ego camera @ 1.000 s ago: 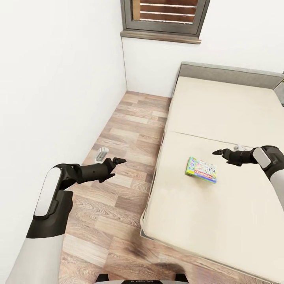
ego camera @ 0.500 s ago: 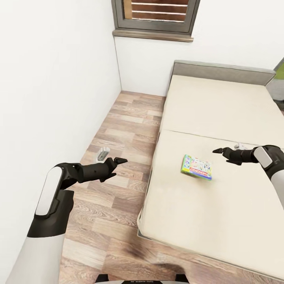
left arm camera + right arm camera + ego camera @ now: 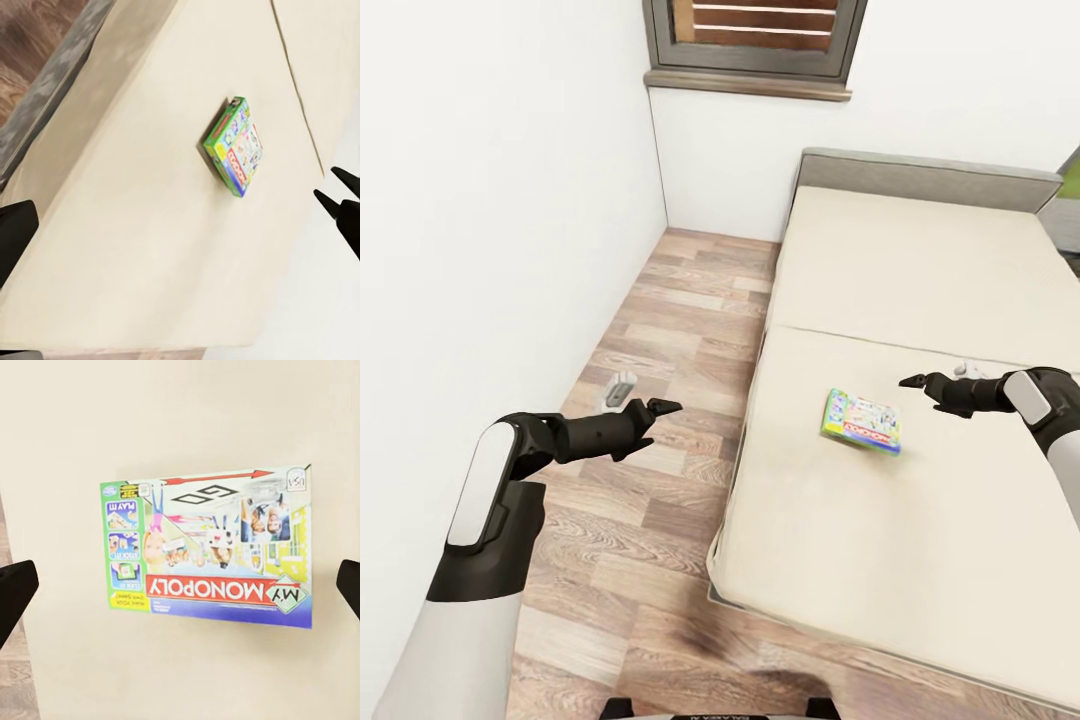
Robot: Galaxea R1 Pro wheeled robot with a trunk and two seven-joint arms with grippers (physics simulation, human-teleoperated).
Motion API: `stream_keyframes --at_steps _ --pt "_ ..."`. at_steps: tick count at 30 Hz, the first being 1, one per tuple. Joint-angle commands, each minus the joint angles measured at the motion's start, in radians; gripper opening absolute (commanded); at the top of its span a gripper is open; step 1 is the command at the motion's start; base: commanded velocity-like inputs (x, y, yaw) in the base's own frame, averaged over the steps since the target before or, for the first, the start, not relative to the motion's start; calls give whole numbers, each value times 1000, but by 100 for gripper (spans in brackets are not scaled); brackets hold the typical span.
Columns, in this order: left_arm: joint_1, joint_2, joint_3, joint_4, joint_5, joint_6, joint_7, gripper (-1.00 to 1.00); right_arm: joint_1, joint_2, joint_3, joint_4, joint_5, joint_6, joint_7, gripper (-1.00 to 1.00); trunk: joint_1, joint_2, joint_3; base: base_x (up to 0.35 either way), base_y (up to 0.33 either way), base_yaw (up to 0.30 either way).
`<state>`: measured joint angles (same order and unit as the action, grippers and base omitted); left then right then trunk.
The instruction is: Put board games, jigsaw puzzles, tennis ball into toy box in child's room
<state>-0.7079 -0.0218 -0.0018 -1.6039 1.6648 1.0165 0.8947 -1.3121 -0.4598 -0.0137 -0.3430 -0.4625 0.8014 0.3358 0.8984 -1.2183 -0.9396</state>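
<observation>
A green-edged Monopoly board game (image 3: pixel 863 421) (image 3: pixel 235 145) (image 3: pixel 212 549) lies flat on the beige bed (image 3: pixel 920 260), near its left side. My right gripper (image 3: pixel 912 381) hovers over the bed just right of the box and a little beyond it, open and empty, its fingertips (image 3: pixel 15 592) spread wide on either side of the box in the right wrist view. My left gripper (image 3: pixel 663 407) hangs open and empty over the wood floor, left of the bed. The toy box, the table and the other toys are out of view.
A strip of wood-plank floor (image 3: pixel 660 330) runs between the white wall (image 3: pixel 490 200) on the left and the bed's edge (image 3: pixel 745 470). A grey headboard (image 3: pixel 930 170) and a dark-framed window (image 3: pixel 750 45) stand at the far end.
The whole view has shifted as the camera moved, so bed and box sit further left in the picture. Both arms hold the same pose and the box lies where it was.
</observation>
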Motion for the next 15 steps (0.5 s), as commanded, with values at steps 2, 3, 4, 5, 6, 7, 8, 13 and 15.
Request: stream_keyframes --at_steps 2,3,4,5,6,7,8,13,15 --pt "-1 0 1 -1 10 2 10 100 0 -1 -2 -1 4 4 5 100 8 -15 -7 0 0 -1" --pt "-1 0 1 -1 10 2 10 100 0 -1 -2 -1 4 4 5 100 12 -22 -10 0 0 -1" --pt "-1 0 1 -1 11 2 10 100 0 -1 -1 -1 4 4 5 100 15 -29 -13 0 0 0" --pt "-1 0 1 -1 11 2 10 100 0 -1 -1 -1 5 4 5 100 19 -36 -16 0 0 0" --pt "-1 0 1 -1 11 2 10 100 0 -1 -1 -1 5 3 5 100 23 -43 -20 0 0 0" --pt "-1 0 1 -1 11 2 10 100 0 -1 -1 -1 5 3 5 100 27 -50 -23 0 0 0" --pt "-1 0 1 -1 12 2 10 100 1 0 -1 -1 5 3 5 100 31 -57 -26 0 0 0" --pt "-1 0 2 -1 13 2 10 100 1 -1 -1 -1 5 2 4 100 50 -92 -41 0 0 0" --pt "-1 0 2 -1 13 2 9 100 1 -1 -1 -1 5 2 5 100 58 -106 -48 0 0 -13"
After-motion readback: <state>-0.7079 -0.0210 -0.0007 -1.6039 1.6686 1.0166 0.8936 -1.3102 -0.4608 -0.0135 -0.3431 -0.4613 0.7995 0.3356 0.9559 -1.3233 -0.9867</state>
